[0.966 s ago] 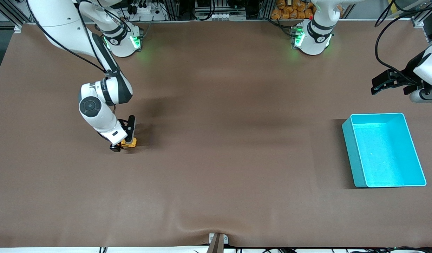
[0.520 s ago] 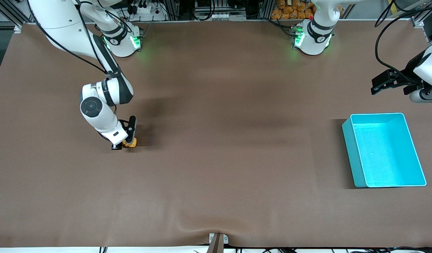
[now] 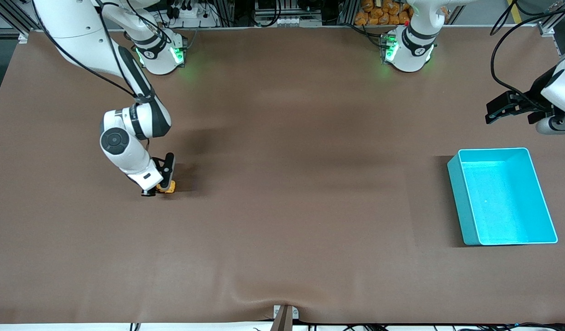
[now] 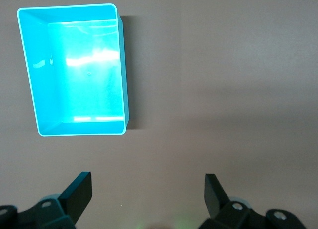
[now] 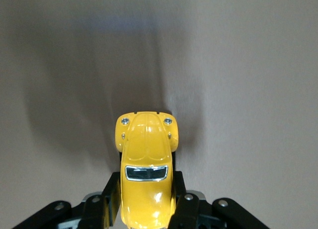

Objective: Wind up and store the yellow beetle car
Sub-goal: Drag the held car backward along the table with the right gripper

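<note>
Glossy yellow beetle car point(image 5: 147, 169); matt brown table cloth point(image 3: 282, 207); smooth plastic turquoise bin point(image 3: 457, 193).

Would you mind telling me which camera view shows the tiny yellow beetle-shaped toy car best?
The right wrist view: the yellow beetle car fills its middle, hood and windscreen plain, the right gripper shut on its sides. The front view shows only a small yellow speck under that gripper. The left wrist view shows none of it.

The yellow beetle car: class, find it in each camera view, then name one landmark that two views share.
Front view: the yellow beetle car sits in the right gripper, toward the right arm's end of the table.
Left wrist view: not in it.
Right wrist view: low centre, between the fingers.
Shared landmark: the turquoise bin.
</note>
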`<state>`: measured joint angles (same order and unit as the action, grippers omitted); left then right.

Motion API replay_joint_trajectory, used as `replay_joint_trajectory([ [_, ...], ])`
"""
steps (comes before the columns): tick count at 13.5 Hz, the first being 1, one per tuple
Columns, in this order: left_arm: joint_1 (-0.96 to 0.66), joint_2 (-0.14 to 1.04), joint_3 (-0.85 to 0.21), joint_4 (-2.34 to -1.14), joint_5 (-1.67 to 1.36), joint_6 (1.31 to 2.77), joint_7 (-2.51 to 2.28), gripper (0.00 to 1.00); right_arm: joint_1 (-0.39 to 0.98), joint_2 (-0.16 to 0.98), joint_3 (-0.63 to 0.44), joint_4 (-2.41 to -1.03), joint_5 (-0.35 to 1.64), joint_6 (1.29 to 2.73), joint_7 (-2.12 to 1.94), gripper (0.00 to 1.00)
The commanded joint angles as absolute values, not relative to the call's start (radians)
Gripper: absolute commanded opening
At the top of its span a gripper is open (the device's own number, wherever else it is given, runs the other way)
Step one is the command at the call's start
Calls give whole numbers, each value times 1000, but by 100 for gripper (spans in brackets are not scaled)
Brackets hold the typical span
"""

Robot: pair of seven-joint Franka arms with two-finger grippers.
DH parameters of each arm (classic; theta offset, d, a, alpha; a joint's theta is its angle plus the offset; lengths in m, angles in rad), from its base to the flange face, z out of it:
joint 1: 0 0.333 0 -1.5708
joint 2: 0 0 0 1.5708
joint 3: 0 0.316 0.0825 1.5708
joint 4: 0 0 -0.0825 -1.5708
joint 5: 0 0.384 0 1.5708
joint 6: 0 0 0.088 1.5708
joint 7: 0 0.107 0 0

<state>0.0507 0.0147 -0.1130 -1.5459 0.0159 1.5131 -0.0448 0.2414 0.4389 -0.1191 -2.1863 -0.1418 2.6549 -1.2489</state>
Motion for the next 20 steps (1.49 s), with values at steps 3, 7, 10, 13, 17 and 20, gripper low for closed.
replay_joint_trajectory([
  [3,57,15,-118,-1539,18,1516,-58,100,178,457,-112,-2191,-155,2655,-1284,6],
  [7,55,15,-118,-1539,18,1517,-58,100,95,465,-112,-2184,-155,2658,-1394,6],
  [10,55,15,-118,-1539,26,1517,-58,100,31,474,-112,-2180,-156,2665,-1471,6],
  [13,55,17,-118,-1539,28,1517,-58,100,-34,486,-112,-2157,-156,2661,-1551,6],
  [17,55,17,-118,-1539,28,1516,-58,100,-112,521,-112,-2123,-158,2664,-1624,6],
  [20,55,17,-118,-1539,28,1517,-58,100,-165,555,-112,-2097,-161,2668,-1638,6],
])
